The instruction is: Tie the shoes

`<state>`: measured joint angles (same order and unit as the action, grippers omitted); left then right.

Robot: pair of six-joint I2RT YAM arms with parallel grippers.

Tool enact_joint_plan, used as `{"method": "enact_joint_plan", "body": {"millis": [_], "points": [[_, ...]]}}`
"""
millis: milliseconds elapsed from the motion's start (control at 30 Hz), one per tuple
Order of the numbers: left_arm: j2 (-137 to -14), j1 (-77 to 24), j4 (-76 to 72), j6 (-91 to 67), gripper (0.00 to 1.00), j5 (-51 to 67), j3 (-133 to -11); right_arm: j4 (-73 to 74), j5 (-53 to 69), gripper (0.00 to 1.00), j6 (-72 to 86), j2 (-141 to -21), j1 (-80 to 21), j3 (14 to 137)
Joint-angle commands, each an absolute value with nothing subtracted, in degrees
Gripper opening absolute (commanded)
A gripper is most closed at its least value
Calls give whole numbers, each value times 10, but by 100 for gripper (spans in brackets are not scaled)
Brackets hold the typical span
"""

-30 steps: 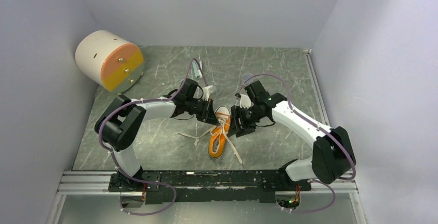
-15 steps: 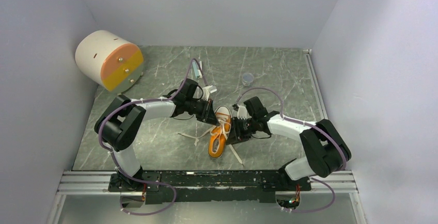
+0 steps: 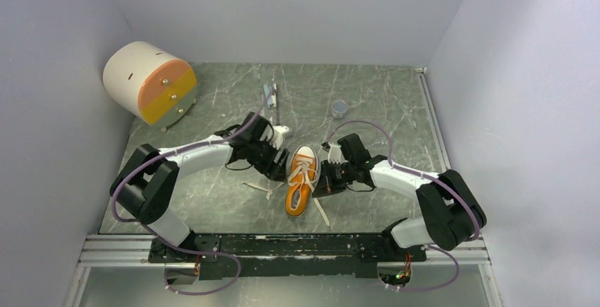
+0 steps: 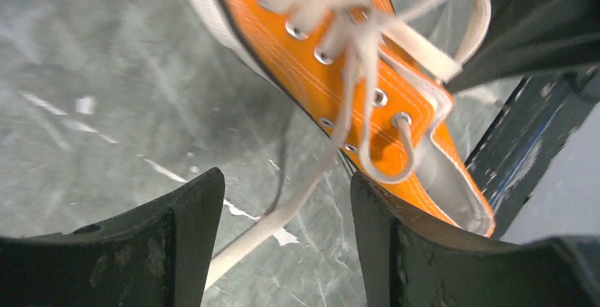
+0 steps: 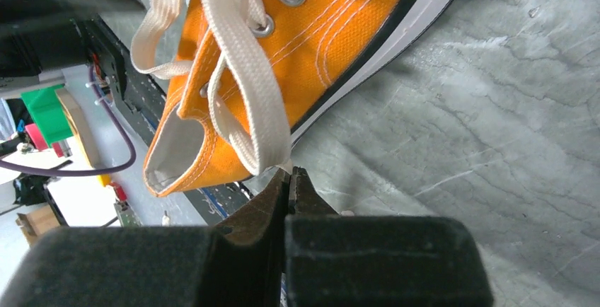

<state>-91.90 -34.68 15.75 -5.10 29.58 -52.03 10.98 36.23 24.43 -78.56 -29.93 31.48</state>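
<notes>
The orange shoe lies mid-table, white toe cap pointing away from the arms, its white laces loose. My left gripper sits at the shoe's left side. In the left wrist view its fingers stand open, and one lace lies slack on the table between them beside the shoe. My right gripper is against the shoe's right side. In the right wrist view it is shut, its tips pinching a broad lace strand that comes down from the shoe.
A white and orange cylinder leans at the back left wall. A small round cap and a small tool lie at the back. Another lace end trails toward the black rail. Walls close in three sides.
The left gripper opened, let go of its lace and drew back slightly left. The right gripper dropped lower beside the shoe and closed on a lace strand.
</notes>
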Motion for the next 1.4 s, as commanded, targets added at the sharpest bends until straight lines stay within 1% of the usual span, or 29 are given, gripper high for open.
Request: {"method": "enact_joint_plan", "body": {"millis": [0, 67, 133, 167, 233, 367, 400, 467, 533, 600, 667, 800, 933, 1000, 1100, 1267, 1367], "points": [[-917, -418, 214, 29, 69, 194, -536, 105, 366, 0, 246, -801, -296, 334], [-941, -433, 205, 32, 67, 180, -535, 104, 366, 0, 247, -801, -295, 335], [-962, -440, 191, 29, 60, 174, -536, 111, 361, 0, 246, -799, -295, 339], [-972, -442, 185, 25, 55, 163, -538, 118, 360, 0, 247, -797, -295, 341], [-986, -442, 186, 13, 41, 128, -549, 149, 346, 0, 249, -790, -294, 349], [-973, -440, 229, -22, 17, 63, -567, 294, 283, 0, 254, -754, -280, 386], [-959, -439, 240, -29, 14, 58, -564, 340, 257, 0, 259, -740, -277, 401], [-926, -435, 265, -47, 11, 51, -559, 433, 201, 0, 268, -725, -267, 435], [-901, -425, 306, -83, 5, 41, -561, 517, 140, 0, 287, -713, -248, 466], [-882, -401, 349, -136, 5, 43, -560, 593, 75, 0, 329, -705, -223, 486], [-862, -364, 384, -201, 5, 58, -542, 644, 45, 0, 357, -700, -187, 493], [-808, -275, 386, -309, 5, 69, -465, 645, 46, 0, 381, -699, -98, 472], [-811, -209, 374, -340, 5, 99, -438, 605, 60, 0, 421, -707, -37, 444], [-819, -191, 377, -348, 5, 97, -435, 599, 41, 0, 426, -721, -17, 450], [-818, -178, 383, -352, 5, 82, -432, 596, -27, 0, 425, -724, 5, 459], [-828, -169, 384, -357, 5, 59, -428, 546, -29, 0, 427, -741, 55, 432], [-830, -169, 372, -353, 5, 64, -425, 541, -23, 0, 412, -749, 61, 439]]}}
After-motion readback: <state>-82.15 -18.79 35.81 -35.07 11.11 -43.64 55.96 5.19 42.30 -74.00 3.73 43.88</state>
